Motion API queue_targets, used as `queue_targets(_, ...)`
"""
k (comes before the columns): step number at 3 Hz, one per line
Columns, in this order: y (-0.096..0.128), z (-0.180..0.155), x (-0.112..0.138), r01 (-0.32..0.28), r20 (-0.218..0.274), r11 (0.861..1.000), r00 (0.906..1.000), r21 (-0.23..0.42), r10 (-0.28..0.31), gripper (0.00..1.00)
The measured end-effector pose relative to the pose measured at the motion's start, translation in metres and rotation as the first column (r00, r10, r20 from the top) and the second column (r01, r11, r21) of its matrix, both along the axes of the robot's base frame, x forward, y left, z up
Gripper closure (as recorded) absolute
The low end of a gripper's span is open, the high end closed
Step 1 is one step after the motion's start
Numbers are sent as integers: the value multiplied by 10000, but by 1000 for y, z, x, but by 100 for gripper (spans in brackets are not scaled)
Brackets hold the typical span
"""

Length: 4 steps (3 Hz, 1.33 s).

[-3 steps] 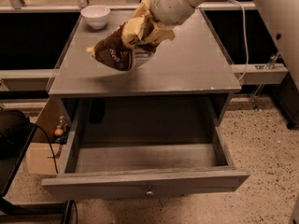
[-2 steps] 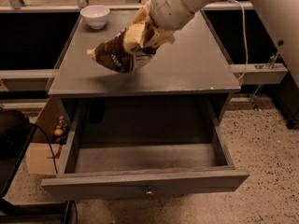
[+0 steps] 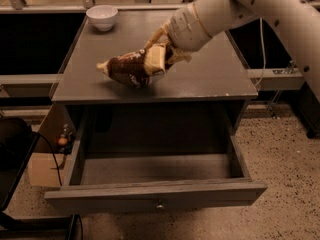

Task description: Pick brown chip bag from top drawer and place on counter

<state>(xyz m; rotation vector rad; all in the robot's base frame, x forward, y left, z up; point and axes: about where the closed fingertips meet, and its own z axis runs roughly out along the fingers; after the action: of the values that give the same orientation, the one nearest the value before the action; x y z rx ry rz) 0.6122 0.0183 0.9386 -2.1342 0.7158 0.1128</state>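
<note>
The brown chip bag [image 3: 131, 69] is dark brown with cream ends. It is held tilted above the counter [image 3: 210, 74] near its front middle, its left end in the air. My gripper [image 3: 159, 55] is shut on the bag's right end, coming in from the upper right on the white arm [image 3: 240, 9]. The top drawer [image 3: 155, 176] is pulled fully open below the counter and looks empty inside. Its front panel with the small knob [image 3: 159, 204] faces me.
A small white bowl [image 3: 102, 17] stands at the counter's back left corner. A cardboard box [image 3: 42, 166] and a dark object with a cable sit on the floor at left. Speckled floor lies to the right of the cabinet.
The gripper has lowered the bag a little toward the counter; the bag is still in the air.
</note>
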Motion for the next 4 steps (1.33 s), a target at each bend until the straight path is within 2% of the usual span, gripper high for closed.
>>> queue_targets(1,-16,-20,6,-151,549,9999,9984,-24,152,100)
queue_targets(3,-23,-31,14,-173,872,9996,9960,-226,192,100)
queue_targets(4,-31,-37,24,-153,1287,9991,9915,-389,202,100)
